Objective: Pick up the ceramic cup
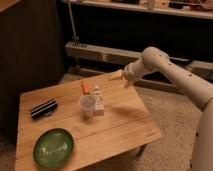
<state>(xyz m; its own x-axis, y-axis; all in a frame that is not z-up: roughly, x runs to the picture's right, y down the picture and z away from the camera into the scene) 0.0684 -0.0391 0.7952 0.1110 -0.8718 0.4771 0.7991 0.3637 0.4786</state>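
In the camera view, a wooden table (122, 127) is seen with the ceramic cup (87, 105) standing upright near its middle. A small white bottle (99, 102) is set just beside the cup on its right, and a small orange item (85, 87) lies just behind them. A black case (43, 108) is placed to the left, and a green plate (53, 147) at the near left corner. The gripper (117, 76) is held in the air over the table's far edge, well apart from the cup; it is partly open.
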